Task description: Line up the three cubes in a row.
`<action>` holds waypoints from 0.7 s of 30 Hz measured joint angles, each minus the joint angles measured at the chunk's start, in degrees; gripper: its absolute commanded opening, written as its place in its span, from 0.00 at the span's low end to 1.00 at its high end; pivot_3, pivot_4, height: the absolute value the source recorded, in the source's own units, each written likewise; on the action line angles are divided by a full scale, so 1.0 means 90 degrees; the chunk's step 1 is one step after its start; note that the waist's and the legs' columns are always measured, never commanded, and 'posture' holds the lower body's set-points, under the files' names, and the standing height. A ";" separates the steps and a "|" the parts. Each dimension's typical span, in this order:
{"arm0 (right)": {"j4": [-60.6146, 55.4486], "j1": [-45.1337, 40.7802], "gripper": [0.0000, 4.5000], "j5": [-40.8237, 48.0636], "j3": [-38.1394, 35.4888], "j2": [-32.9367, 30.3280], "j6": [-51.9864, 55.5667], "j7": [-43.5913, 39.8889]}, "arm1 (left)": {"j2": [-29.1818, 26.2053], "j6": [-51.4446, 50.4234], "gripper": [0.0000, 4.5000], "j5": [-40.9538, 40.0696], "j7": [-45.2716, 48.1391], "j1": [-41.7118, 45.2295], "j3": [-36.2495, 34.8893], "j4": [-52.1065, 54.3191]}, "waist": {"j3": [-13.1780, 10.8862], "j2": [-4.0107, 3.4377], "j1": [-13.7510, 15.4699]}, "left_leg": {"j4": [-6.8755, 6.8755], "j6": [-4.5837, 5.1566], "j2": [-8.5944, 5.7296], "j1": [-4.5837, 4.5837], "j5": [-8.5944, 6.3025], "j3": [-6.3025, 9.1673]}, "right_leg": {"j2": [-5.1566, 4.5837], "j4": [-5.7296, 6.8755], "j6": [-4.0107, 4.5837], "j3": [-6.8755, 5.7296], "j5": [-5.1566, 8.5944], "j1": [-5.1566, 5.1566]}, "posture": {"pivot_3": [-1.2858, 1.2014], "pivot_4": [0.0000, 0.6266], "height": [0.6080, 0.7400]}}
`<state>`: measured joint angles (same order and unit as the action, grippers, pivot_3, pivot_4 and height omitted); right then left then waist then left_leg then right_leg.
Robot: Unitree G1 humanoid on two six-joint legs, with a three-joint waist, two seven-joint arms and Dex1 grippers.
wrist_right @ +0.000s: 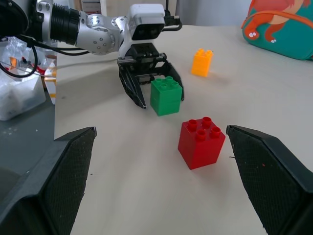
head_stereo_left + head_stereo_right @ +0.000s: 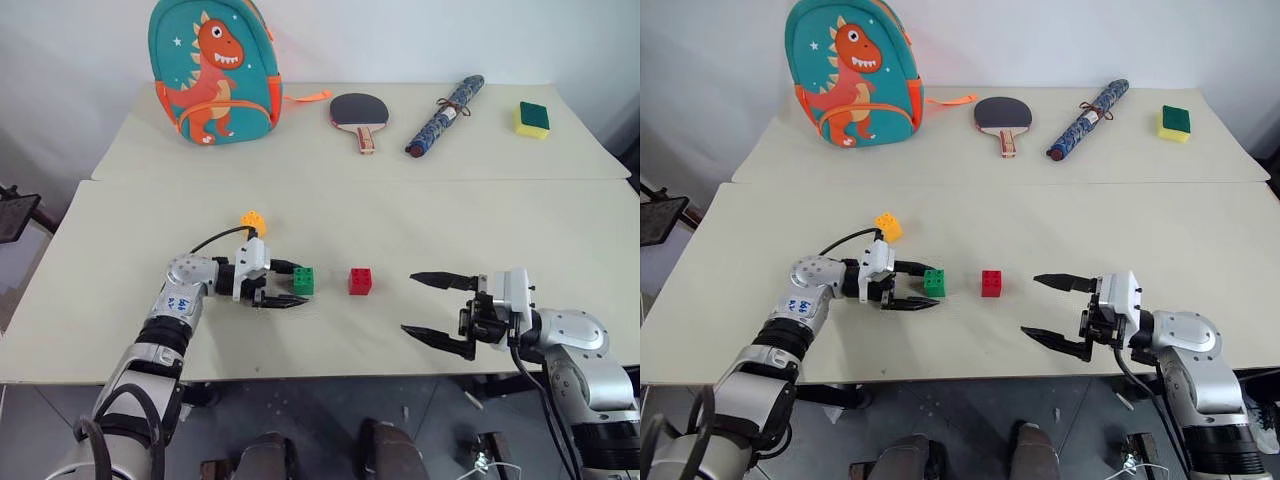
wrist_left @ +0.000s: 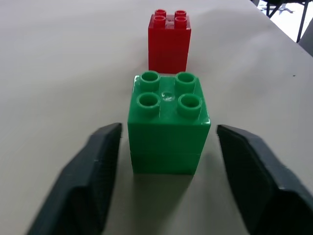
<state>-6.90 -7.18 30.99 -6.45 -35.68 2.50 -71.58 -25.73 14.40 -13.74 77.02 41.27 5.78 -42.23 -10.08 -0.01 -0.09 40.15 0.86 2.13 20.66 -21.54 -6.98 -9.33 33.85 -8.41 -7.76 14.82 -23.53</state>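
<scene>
Straddling the upright green studded plastic cube, studs up, my left claw gapes without touching; my right claw stands wide, empty, beyond the red studded cube.

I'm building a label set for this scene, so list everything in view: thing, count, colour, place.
green cube: 1, green, front table, between the left gripper's open fingers
red cube: 1, red, front table, just right of the green cube
yellow-orange cube: 1, front table, behind the left gripper
backpack: 1, teal with an orange dinosaur, back table, left
table tennis paddle: 1, black face, wooden handle, back table, middle
folded umbrella: 1, blue patterned, back table, right of the paddle
sponge: 1, yellow with green top, back table, far right
tables: 2, cream, pushed together
left gripper: 1, black fingers, open
right gripper: 1, black fingers, open, right of the red cube
</scene>
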 measured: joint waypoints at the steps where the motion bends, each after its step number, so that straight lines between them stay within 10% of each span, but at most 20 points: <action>1: -0.0008 0.0007 1.00 0.0000 0.0013 0.0008 0.0010 -0.0005 | -0.0108 -0.0107 0.99 -0.0105 0.0035 -0.0109 -0.0111 0.0286 | 0.0000 0.0000 -0.0003 | -0.0001 0.0000 0.0000 0.0000 0.0000 0.0001 | 0.0000 0.0001 0.0000 0.0000 0.0000 -0.0001 | 0.52 0.24 1.00; 10: 0.0054 -0.0235 1.00 0.0110 0.0059 0.0568 -0.0163 0.0275 | -0.1158 -0.1790 0.99 -0.1373 -0.1807 -0.3424 -0.2688 0.4075 | 0.0000 -0.0001 -0.0168 | -0.0014 -0.0005 0.0014 -0.0016 -0.0003 0.0031 | -0.0001 0.0013 0.0000 0.0006 0.0000 -0.0002 | 0.52 0.24 1.00; 21: 0.0448 -0.0610 1.00 -0.0155 0.0203 0.0820 -0.0750 0.0251 | 0.0097 -0.1997 0.99 -0.1475 -0.4105 -0.5646 -0.4058 0.4685 | 0.0001 0.0001 0.0062 | -0.0005 -0.0003 0.0011 -0.0019 -0.0006 0.0011 | -0.0006 0.0010 0.0005 0.0007 0.0001 0.0006 | 0.52 0.24 1.00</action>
<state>-2.88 -12.67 29.59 -4.62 -28.30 -4.25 -69.33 -24.86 -3.57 -27.02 40.07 -9.55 -30.74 -0.06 -10.08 0.00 0.47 40.11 0.83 2.23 20.50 -21.59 -6.88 -9.38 33.94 -8.36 -7.69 14.83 -23.48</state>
